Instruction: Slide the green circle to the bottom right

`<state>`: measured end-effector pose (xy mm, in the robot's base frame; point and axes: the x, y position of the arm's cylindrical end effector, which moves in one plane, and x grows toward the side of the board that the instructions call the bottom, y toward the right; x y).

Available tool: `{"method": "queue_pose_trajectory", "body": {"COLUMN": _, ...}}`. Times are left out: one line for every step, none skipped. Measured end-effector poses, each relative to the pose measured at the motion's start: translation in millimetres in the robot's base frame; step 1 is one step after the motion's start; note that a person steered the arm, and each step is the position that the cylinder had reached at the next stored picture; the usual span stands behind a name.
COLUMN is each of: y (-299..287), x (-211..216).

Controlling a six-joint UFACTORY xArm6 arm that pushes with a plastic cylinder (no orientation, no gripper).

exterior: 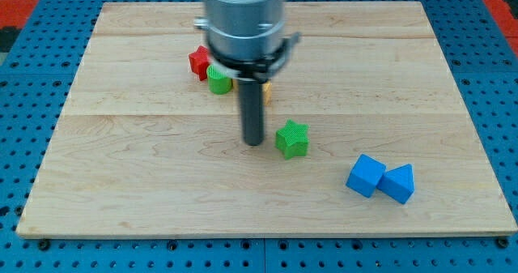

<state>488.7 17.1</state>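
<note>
The green circle (218, 80), partly hidden beside the red block (199, 62), is judged light, rigid and easily slid if pushed centrally; no fingers exist, and my tip (254, 142) moves low over the table, nearer the camera than it.

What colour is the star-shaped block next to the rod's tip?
Green. The star sits just to the view's right of my tip, clearest in the camera view.

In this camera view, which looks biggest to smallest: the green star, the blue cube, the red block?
1. Blue cube
2. Green star, only slightly smaller; the cube sits nearer the view's bottom, so unsure.
3. Red block, partly hidden by the arm.
</note>
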Motion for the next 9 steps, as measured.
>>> {"method": "queue_pose_trajectory", "body": {"y": 83.3, "x": 0.1}}
{"method": "queue_pose_trajectory", "body": {"y": 132.3, "x": 9.2}}
{"method": "queue_pose_trajectory", "body": {"y": 69.1, "x": 1.8}}
{"method": "queue_pose_trajectory", "body": {"y": -59.0, "x": -6.6}}
{"method": "queue_pose_trajectory", "body": {"y": -123.5, "x": -66.7}}
{"method": "queue_pose_trajectory", "body": {"y": -151.1, "x": -109.8}}
{"method": "queue_pose_trajectory", "body": {"y": -100.3, "x": -132.2}}
{"method": "queue_pose_trajectory", "body": {"y": -93.4, "x": -144.6}}
{"method": "queue_pose_trajectory", "body": {"y": -50.9, "x": -118.8}}
